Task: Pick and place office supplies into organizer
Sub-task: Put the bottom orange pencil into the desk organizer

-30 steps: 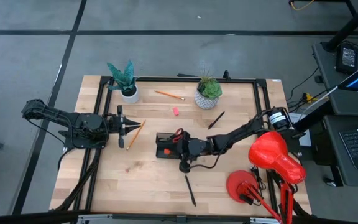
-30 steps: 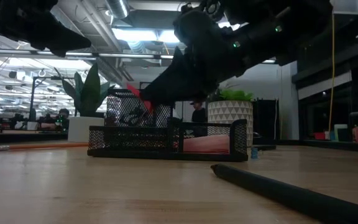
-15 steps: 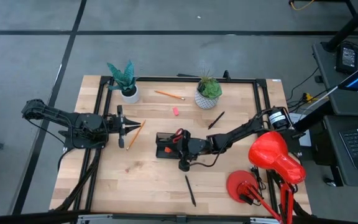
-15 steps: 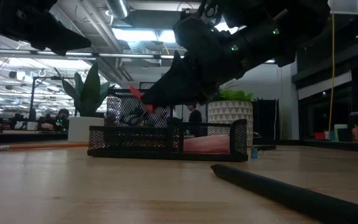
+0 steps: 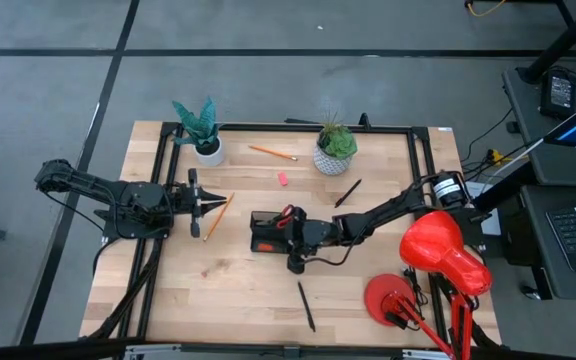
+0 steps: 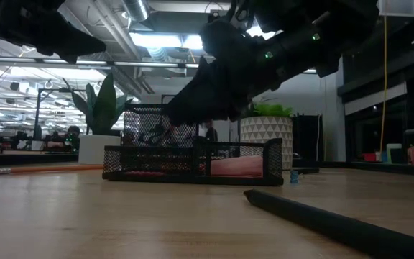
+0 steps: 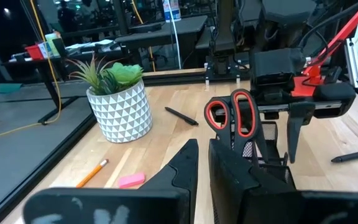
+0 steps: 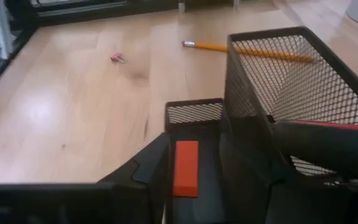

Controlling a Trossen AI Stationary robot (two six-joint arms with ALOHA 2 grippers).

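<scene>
Right gripper [image 5: 286, 232] over organizer [image 5: 265, 243], scissors [image 7: 232, 116] inside

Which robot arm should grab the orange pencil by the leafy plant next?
Probably the left. The left gripper sits right beside the orange pencil, while the right gripper is over at the black mesh organizer with the red-handled scissors.

The right gripper [image 6: 192, 108] hides part of the organizer [image 6: 192, 160]; the scissors [image 7: 232, 118] blades are inside it.
</scene>
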